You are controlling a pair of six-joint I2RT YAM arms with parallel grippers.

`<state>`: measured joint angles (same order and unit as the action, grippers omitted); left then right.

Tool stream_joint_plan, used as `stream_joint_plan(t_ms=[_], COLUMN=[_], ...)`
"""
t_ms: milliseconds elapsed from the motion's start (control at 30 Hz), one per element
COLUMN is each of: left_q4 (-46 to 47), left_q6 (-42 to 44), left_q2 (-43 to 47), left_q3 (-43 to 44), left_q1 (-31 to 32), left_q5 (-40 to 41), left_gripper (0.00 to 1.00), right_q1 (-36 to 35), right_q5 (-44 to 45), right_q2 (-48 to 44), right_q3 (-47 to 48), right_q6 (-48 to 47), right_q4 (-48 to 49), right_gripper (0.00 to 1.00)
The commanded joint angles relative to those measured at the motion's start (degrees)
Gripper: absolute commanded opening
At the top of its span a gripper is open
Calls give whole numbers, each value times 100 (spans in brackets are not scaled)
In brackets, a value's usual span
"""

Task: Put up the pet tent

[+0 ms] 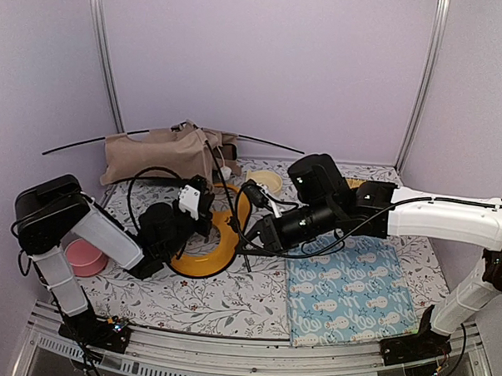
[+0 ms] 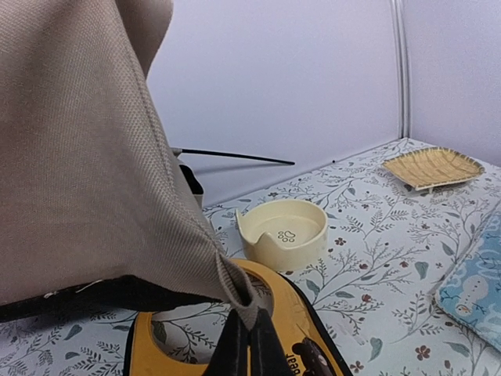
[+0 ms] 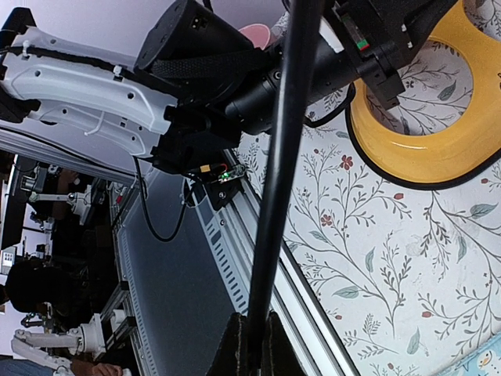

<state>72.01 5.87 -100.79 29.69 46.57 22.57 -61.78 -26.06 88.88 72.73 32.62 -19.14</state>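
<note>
The left gripper (image 2: 249, 325) is pinched shut on a corner of the tan tent (image 2: 78, 157), whose fabric rises up and to the left of the fingers. The right gripper (image 3: 252, 327) is clamped on a thin black pole (image 3: 283, 157). Below lies a yellow ring (image 2: 305, 313) on the flowered table (image 2: 376, 274). The bulk of the tent sits by the back wall.

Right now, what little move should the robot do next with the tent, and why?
Probably the left tool should gently pull the tent corner it pinches outward, to spread the fabric. The pet tent lies crumpled, and the right tool is shut on a black pole.
</note>
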Motion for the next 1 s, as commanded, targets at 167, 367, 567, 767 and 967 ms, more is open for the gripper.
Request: stream_joint_plan(t_ms=[167,367,567,767,967], left_q4=[-340,-548,-992,-1551,-2098], left_q6=[189,333,277,66,-116], left_q2=[783,1288,1836,2493,2854], left_q3=[-282,-499,-619,-719,-704], left_q1=[662,1434,2105,2565,2956], left_q5=[73,504,778,856,917], left_gripper=[0,0,0,0,0], right_q1=[87,115,201,206,201], right_q5=[250,154,121,390,621], right_q2=[145,135,147,82,10], right_q3=[112,-75,-111,-172,-108], right_q6=[87,306,502,642,663], right_q4=[498,810,1222,1691,2230], right_gripper=[0,0,0,0,0])
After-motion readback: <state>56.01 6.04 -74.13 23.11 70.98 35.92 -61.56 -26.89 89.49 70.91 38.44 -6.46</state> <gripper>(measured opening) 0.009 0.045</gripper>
